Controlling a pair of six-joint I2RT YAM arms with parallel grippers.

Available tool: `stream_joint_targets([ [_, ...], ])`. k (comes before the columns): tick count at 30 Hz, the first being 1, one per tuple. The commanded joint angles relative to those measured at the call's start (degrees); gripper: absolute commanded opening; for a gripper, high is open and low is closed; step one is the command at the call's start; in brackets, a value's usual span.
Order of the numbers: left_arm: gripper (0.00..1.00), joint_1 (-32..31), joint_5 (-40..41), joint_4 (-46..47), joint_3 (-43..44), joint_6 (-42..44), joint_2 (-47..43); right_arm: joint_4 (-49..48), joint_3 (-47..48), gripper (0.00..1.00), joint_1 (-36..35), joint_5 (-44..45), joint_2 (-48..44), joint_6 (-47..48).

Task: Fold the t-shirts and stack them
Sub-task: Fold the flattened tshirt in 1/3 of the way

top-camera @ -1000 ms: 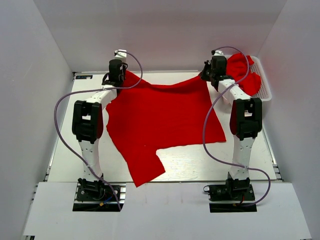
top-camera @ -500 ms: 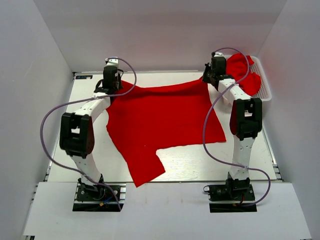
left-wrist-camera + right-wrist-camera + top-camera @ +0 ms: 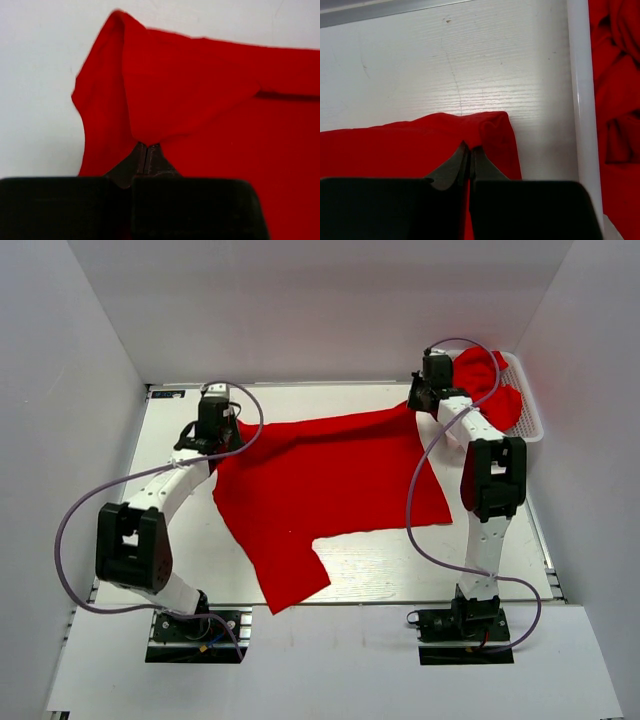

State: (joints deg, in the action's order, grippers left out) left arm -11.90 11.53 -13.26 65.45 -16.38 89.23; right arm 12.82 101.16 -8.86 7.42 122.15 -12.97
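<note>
Nearest, a red t-shirt [image 3: 320, 490] lies spread mid-counter [image 3: 400, 562], one sleeve toward 6 o'clock. At 10 o'clock the left fingers [image 3: 142, 156] pinch its corner, at 1 o'clock the right fingers [image 3: 463, 160] another; beyond, crumpled t-shirts [image 3: 488, 385] fill the basket [image 3: 532, 418].

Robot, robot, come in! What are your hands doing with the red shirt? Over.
Left gripper shut on t-shirt, far left corner. Right gripper shut on far right corner. Shirt spread on table, unfolded. Nothing blocking; basket off right.
</note>
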Motion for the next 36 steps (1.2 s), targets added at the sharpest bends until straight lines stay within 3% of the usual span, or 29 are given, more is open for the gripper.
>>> stream_joint_targets([
  [1, 0.0, -0.1, -4.1, -3.6, -3.6, -4.2, -6.7, 1.6, 1.7, 0.0, 0.2, 1.4, -4.3, 1.2],
  [28, 0.0, -0.6, -20.2, -16.2, -14.6, -11.8, -18.0, 12.6, 8.2, 0.0, 0.4, 3.6, -3.1, 5.0],
  [36, 0.0, -0.6, -24.9, -22.3, -5.1, -11.3, -14.7, 13.6, 7.2, 0.0, 0.4, 3.9, -3.1, 5.1],
])
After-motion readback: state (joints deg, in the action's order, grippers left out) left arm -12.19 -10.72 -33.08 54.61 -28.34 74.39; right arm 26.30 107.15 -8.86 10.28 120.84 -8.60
